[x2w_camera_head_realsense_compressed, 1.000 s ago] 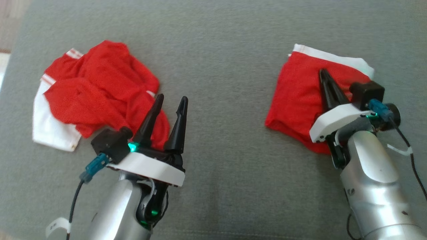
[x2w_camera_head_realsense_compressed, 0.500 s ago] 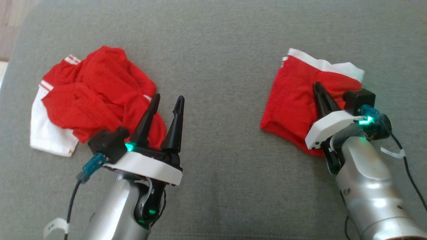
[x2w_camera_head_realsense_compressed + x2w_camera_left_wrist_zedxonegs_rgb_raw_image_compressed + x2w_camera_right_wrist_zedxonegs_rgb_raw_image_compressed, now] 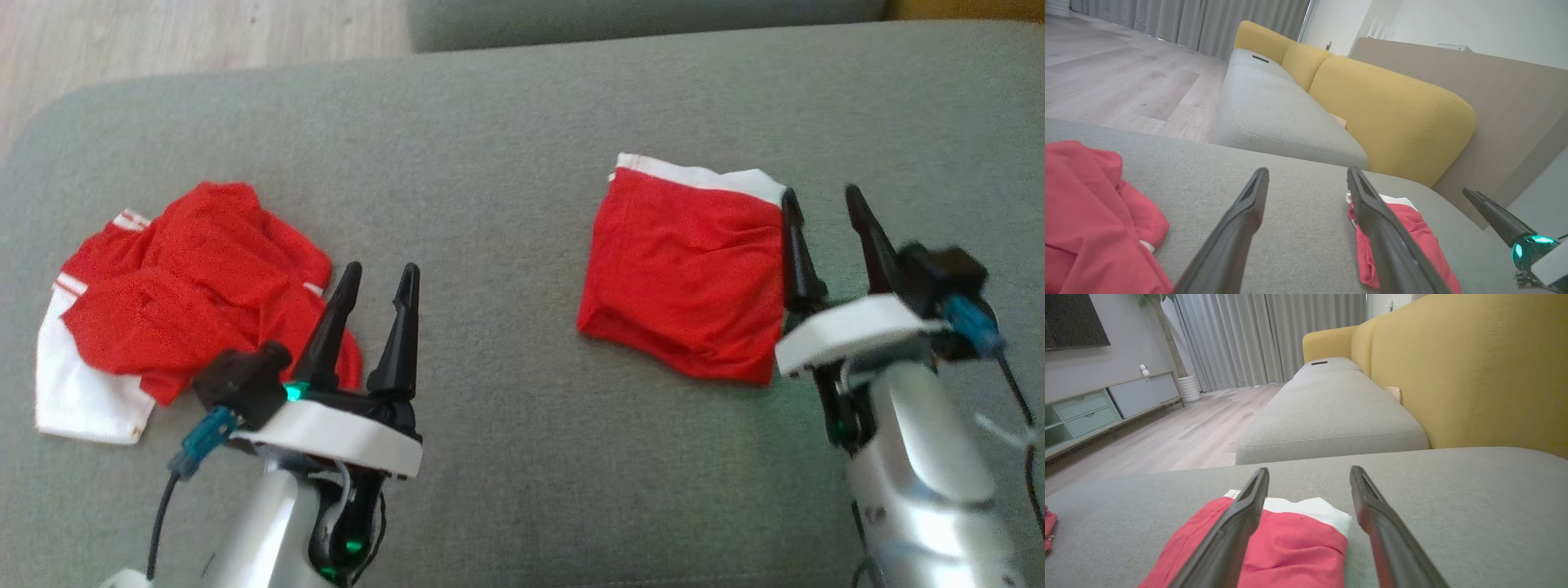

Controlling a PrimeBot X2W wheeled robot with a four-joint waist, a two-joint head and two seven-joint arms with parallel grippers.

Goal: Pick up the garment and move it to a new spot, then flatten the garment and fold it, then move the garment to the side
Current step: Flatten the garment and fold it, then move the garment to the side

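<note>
The folded red garment [image 3: 682,269] with a white band along its far edge lies flat on the grey cushion [image 3: 506,163], right of centre. My right gripper [image 3: 821,196] stands open just off the garment's right edge, with nothing between its fingers. In the right wrist view, my right gripper [image 3: 1308,471] points over the garment [image 3: 1294,547], whose white corner lies below the gap. My left gripper [image 3: 380,273] is open and empty, beside a crumpled red and white garment [image 3: 188,302]. The left wrist view has my left gripper [image 3: 1307,173] between the crumpled garment [image 3: 1081,204] and the folded one [image 3: 1404,228].
A second grey seat [image 3: 1331,412] with a yellow backrest [image 3: 1474,367] lies beyond the cushion's far edge. Wooden floor [image 3: 204,33] shows at the far left. A low cabinet [image 3: 1094,412] stands along the wall.
My right gripper has opened and drawn back off the folded garment to its right edge. The camera has shifted, so the whole picture moved. The left gripper stayed open.
</note>
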